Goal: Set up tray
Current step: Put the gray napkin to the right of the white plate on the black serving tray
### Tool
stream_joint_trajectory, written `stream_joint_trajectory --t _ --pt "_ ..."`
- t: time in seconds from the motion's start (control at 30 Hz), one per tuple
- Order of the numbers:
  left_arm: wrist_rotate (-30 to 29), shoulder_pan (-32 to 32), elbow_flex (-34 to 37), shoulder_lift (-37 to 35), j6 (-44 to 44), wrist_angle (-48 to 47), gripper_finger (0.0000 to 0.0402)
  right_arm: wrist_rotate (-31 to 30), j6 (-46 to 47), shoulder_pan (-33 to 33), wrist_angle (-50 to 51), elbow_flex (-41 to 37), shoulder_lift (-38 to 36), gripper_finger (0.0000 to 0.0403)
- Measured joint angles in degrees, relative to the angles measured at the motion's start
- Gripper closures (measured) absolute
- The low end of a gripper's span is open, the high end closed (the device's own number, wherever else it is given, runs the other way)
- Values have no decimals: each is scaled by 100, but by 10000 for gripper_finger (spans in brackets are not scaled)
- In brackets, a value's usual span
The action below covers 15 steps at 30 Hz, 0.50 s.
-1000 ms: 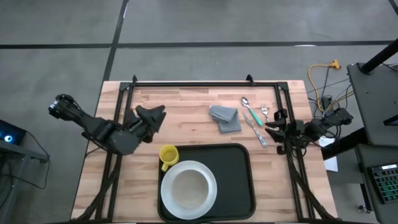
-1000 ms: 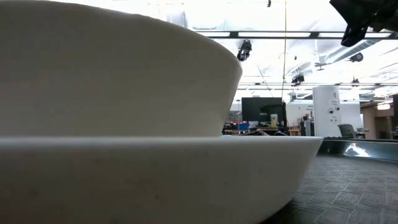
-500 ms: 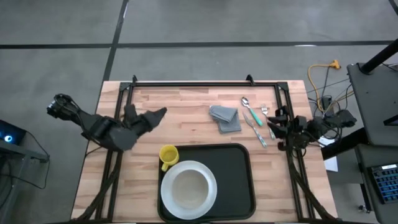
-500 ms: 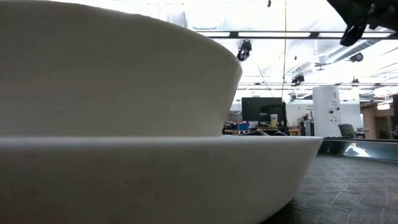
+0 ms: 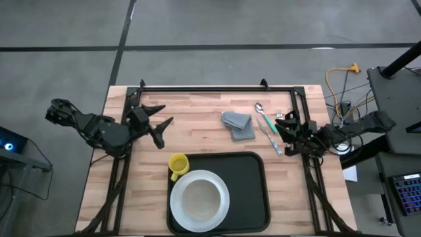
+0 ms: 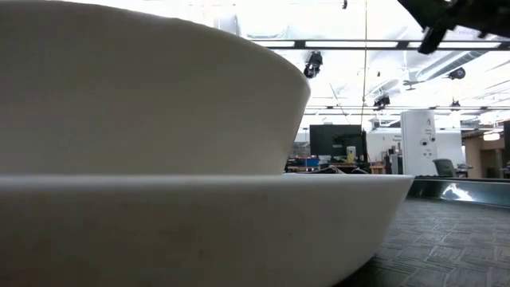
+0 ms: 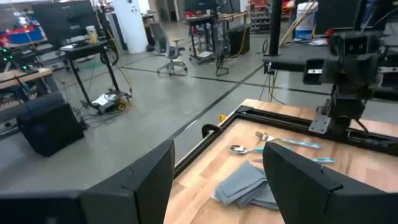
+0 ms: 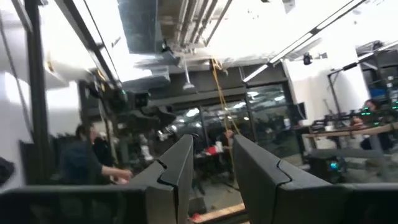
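**Tray loaded at the near edge, cutlery and napkin not yet on it**

The black tray [image 5: 250,191] lies at the table's [image 5: 197,105] near edge, stiff and flat, probably slippery; its raised rim looks like the best hold. A white plate [image 5: 199,200] covers its left half; a yellow mug [image 5: 177,164] sits at its far-left corner. A grey napkin [image 5: 239,124], spoon [image 5: 260,108] and fork [image 5: 280,118] lie beyond. The left gripper [image 5: 158,123] hangs part open and empty; the right gripper [image 5: 281,130], jaws narrowly parted, holds nothing.

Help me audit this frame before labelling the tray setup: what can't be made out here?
- Low view: the white plate and bowl fill the picture, hiding the tray apart from a strip, and the mug.
- High view: the plate's edge hides the tray's near rim.
- Right wrist view: the right gripper points up at the ceiling, showing no table.
- Left wrist view: the left gripper fingers cut off the grey napkin.
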<state>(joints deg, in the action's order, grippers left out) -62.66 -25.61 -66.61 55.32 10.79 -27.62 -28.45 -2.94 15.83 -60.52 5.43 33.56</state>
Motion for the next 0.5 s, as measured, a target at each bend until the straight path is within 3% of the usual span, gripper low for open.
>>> stream_joint_trajectory --t 0.2,0.33,0.4,0.5 --pt "32 -7 74 215 -164 -106 178 -1 -283 -213 30 1051 1489 303" --pt "292 0 506 -103 -175 216 178 1 -261 -374 13 1696 2393 303" --pt "834 2 979 -521 -326 852 178 1 -32 -453 32 1944 2784 303" --pt "2362 2 1972 -1359 -1106 2491 178 -2 317 -554 12 2227 3202 303"
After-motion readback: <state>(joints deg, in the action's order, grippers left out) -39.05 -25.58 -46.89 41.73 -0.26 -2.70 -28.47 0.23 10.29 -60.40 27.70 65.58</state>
